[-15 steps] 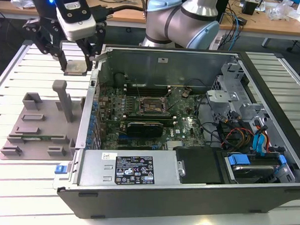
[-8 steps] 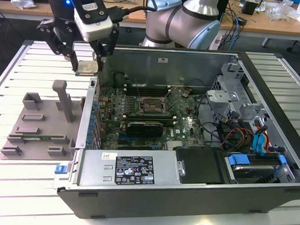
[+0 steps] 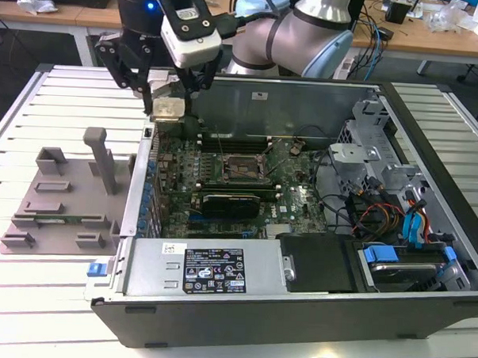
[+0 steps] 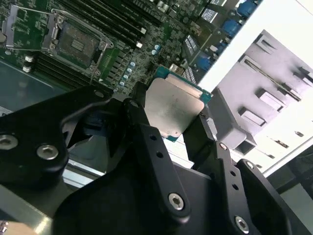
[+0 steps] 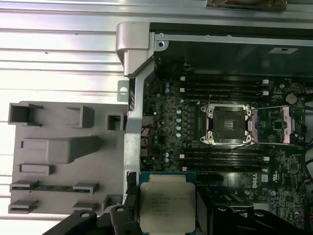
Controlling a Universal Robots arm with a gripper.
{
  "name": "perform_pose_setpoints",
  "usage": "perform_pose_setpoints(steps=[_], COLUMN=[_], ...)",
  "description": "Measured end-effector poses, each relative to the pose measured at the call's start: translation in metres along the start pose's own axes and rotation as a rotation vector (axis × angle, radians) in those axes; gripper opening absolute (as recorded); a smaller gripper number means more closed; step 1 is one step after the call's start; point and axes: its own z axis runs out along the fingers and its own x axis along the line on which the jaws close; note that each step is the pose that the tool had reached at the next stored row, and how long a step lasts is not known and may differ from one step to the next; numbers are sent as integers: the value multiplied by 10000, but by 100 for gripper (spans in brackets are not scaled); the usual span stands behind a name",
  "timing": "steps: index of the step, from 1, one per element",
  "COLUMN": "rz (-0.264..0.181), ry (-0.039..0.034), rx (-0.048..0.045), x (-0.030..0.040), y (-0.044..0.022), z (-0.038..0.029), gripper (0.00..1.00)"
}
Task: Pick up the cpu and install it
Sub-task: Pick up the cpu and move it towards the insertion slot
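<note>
Slatted white table (image 3: 35, 313), one open computer case (image 3: 296, 328), one grey fixture plate (image 3: 63, 199) beside it, one gripper (image 3: 167, 106) clamped on one cpu (image 5: 167, 206), chip between its fingers over the case's plate-side edge

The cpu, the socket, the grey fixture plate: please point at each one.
cpu (image 5: 167, 208): first wrist view, on its silvery metal top.
socket (image 5: 227, 125): first wrist view, its dark middle.
fixture plate (image 5: 54, 128): first wrist view, flat base.
</note>
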Motion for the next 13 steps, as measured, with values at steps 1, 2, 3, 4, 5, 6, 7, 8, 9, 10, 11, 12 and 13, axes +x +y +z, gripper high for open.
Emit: perform_pose_setpoints(steps=[1,2,3,4,5,6,7,8,9,10,11,12,13], rz=[1,1,2,1,1,0,2,2,2,1,0,1,2], ry=[0,0,0,0,0,0,0,0,0,-1,0,0,0], rx=[0,1,1,0,0,0,0,0,0,0,0,0,0], x=[-29,-69,-93,-113,-155,-174,-197,-237,-265,-285,-324,-357,-370], y=[-1,-2,-3,-3,-5,-5,-5,-7,-7,-8,-9,-10,-10], z=[0,0,0,1,1,1,1,2,2,2,2,2,2], gripper=[55,55,55,55,55,55,55,55,55,55,55,55,55])
